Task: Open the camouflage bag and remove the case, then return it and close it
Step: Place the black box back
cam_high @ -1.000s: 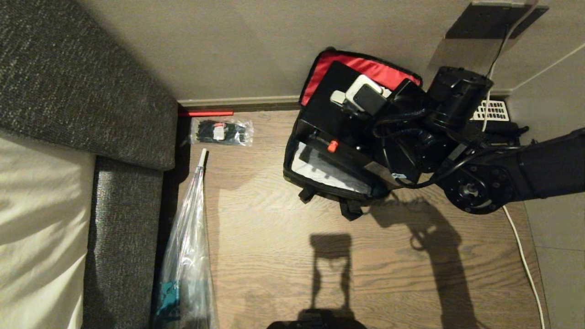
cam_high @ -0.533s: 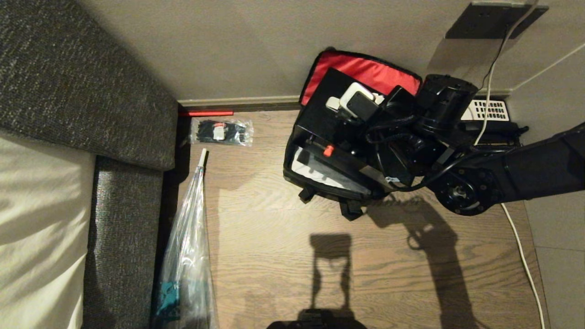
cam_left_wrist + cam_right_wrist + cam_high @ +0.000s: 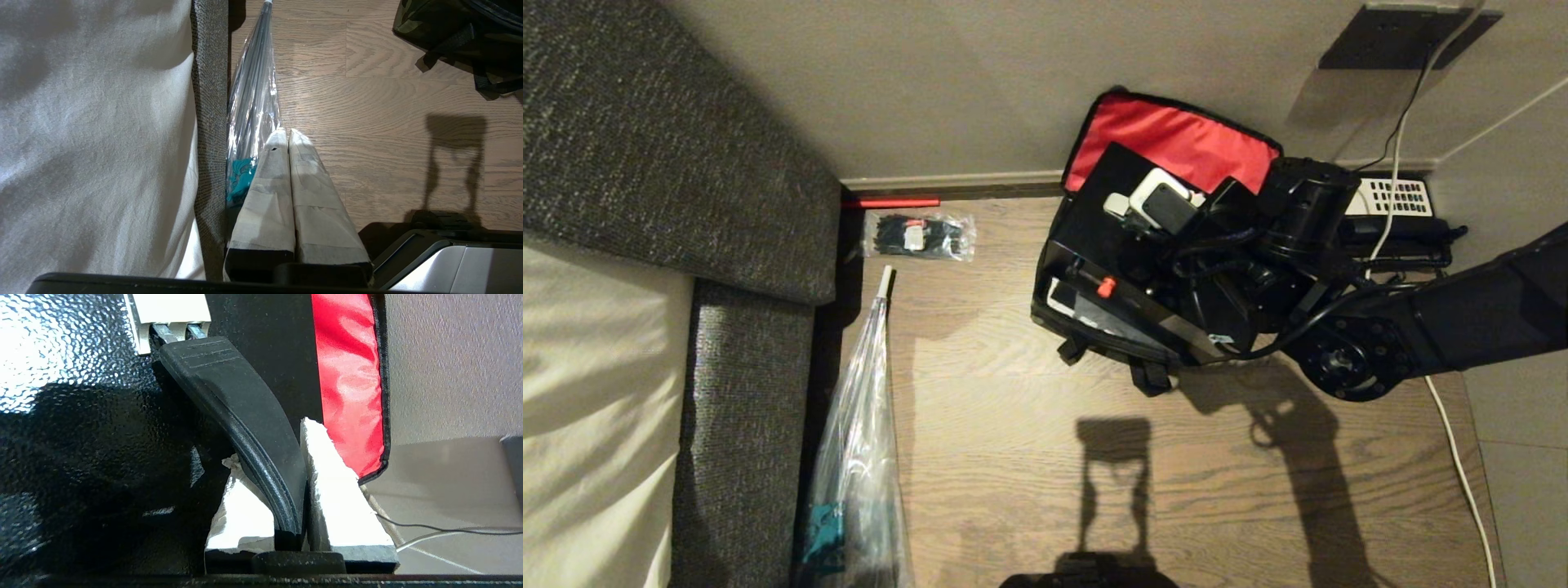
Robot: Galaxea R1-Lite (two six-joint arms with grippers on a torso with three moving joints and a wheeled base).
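The camouflage bag (image 3: 1094,339) stands open on the wood floor by the wall, its red lid lining (image 3: 1176,147) leaning back. The black case (image 3: 1094,214) sits tilted in the bag's mouth, red latch (image 3: 1105,287) toward me, with a strip of pale inner lining (image 3: 1062,299) showing below it. In the right wrist view my right gripper (image 3: 292,465) is shut on the case's black strap handle (image 3: 241,404), white fingers (image 3: 339,498) on both sides. My left gripper (image 3: 288,136) hangs shut and empty beside the sofa; the bag's corner (image 3: 412,22) shows far off.
A grey sofa (image 3: 645,163) with a white cushion fills the left. A wrapped umbrella (image 3: 866,425) and a packet of black ties (image 3: 919,235) lie beside it. A black and white telephone (image 3: 1401,200) and a white cable (image 3: 1454,457) lie right of the bag.
My right arm has sunk and shifted left with the case, which sits deeper in the bag. More red lid lining shows above it and less pale inner lining below.
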